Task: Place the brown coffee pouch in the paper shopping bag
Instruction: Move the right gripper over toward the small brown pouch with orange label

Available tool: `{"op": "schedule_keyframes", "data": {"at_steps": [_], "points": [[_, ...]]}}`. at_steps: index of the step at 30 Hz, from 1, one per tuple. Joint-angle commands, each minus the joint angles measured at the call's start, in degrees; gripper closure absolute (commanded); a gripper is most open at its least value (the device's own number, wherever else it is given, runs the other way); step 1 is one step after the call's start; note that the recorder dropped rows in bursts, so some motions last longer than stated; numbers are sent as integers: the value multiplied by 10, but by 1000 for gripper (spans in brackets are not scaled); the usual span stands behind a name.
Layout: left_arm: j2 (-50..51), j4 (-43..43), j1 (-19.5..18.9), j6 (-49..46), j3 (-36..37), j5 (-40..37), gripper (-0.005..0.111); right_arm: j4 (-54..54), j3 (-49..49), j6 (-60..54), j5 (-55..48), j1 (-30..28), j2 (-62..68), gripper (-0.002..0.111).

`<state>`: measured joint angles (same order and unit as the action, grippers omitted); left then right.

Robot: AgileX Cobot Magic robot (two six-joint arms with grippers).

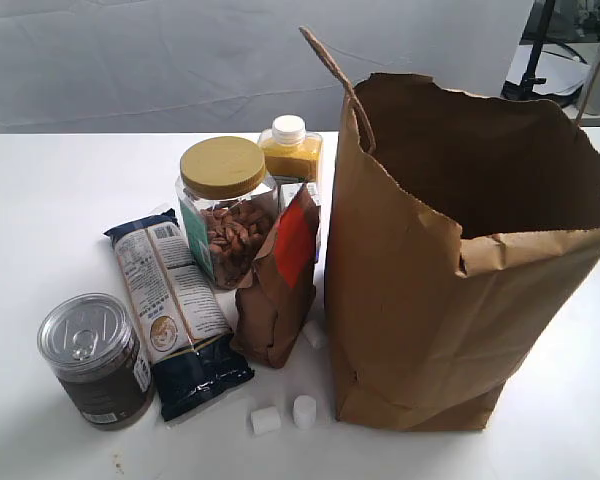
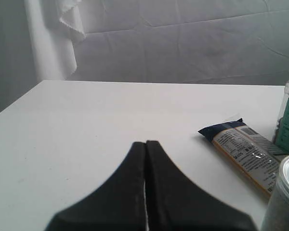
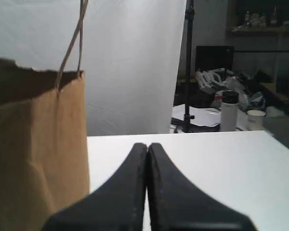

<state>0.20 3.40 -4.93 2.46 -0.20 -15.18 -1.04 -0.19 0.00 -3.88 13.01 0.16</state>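
Pouch (image 1: 278, 290) stands between jar (image 1: 225, 210) and bag (image 1: 430, 300).
Both closed and empty: packet (image 2: 245, 156) and tin (image 2: 284, 192) lie ahead of the left hand (image 2: 145, 144); bag close beside the right hand (image 3: 148, 145).

The crinkled brown coffee pouch (image 1: 277, 290) with a red label stands upright, just beside the tall, open paper shopping bag (image 1: 430, 300).

Creased matt kraft-paper shopping bag (image 1: 420, 300), crinkled paper pouch (image 1: 277, 300), shiny metal-lidded can (image 1: 88, 350).
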Motion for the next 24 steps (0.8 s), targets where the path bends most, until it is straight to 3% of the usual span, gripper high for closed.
{"op": "schedule_keyframes", "data": {"at_steps": [1, 6, 16, 24], "points": [[-2, 3, -2, 1, 2, 3, 107, -144, 2, 17, 39, -4, -2, 108], [-2, 3, -2, 1, 2, 3, 107, -194, -48, 8, -12, 39, 5, 108], [-2, 3, -2, 1, 2, 3, 107, -250, -240, -118, -49, 249, 172, 108], [-2, 3, -2, 1, 2, 3, 107, -250, -377, -122, -100, 384, 375, 108]]}}
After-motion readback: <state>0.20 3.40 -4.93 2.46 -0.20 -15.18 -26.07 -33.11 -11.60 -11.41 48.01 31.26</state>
